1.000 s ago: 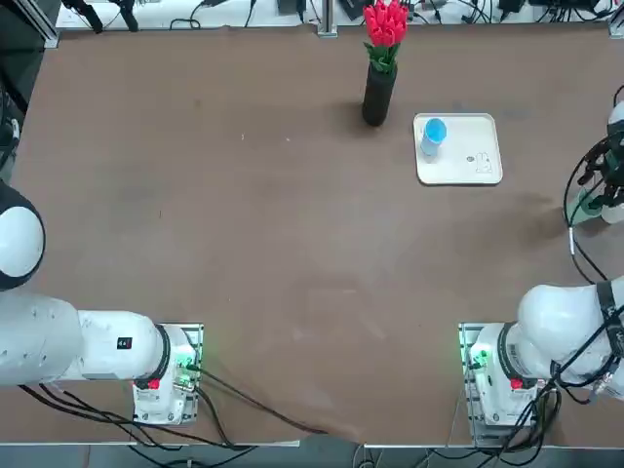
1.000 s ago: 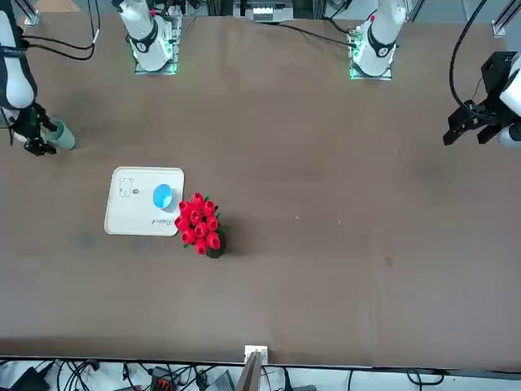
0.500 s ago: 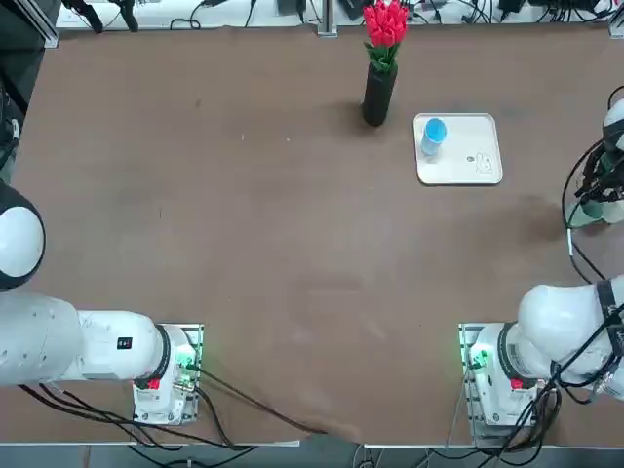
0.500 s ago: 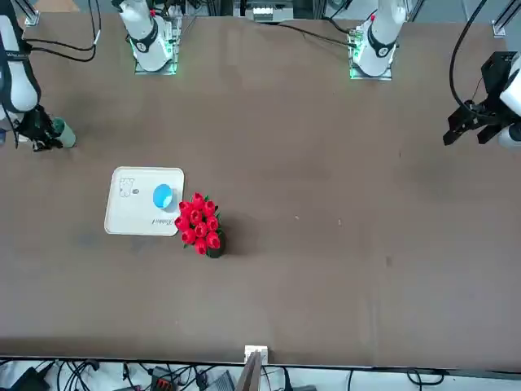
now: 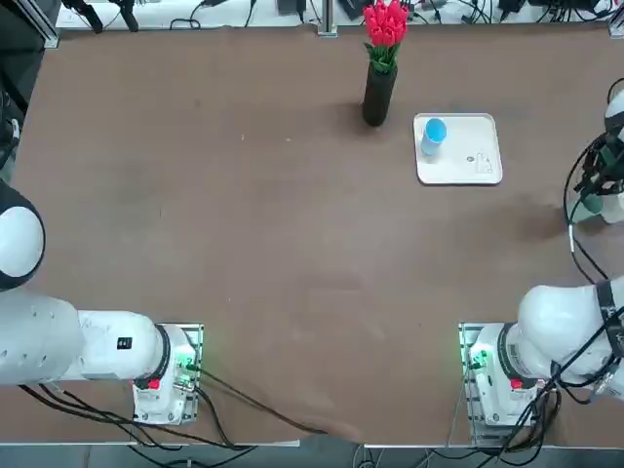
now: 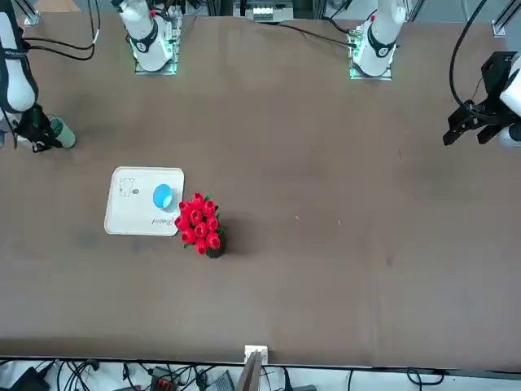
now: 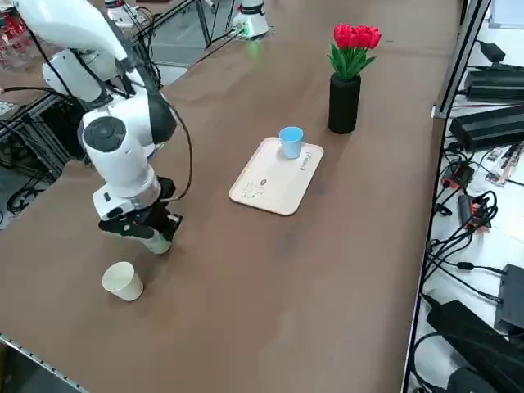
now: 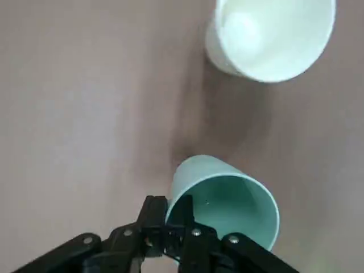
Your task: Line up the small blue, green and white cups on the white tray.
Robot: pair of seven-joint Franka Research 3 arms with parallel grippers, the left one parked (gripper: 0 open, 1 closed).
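From overhead, the blue cup (image 5: 434, 136) stands upright on the white tray (image 5: 485, 129), in the half toward the dark vase (image 5: 378, 96). That vase, with its red flowers (image 5: 386, 23), rises from the bare tabletop just beside the tray. The green cup (image 5: 587, 207) is well apart from the tray, near the right arm's base, with looping black cables (image 5: 571, 219) beside it.

From across the table, the red flowers lean over close to the tray's corner, near the blue cup.

From the robot's right side, the right gripper (image 7: 151, 231) is down at the green cup, off the tray. The white cup (image 7: 123, 281) stands on the table near it. The vase is beyond the blue cup, and black power bricks (image 7: 490, 128) and cables lie past the table's edge.

From the wrist, the claw is closed on the green cup's wall, one finger inside its mouth. The white cup is near, apart from it.
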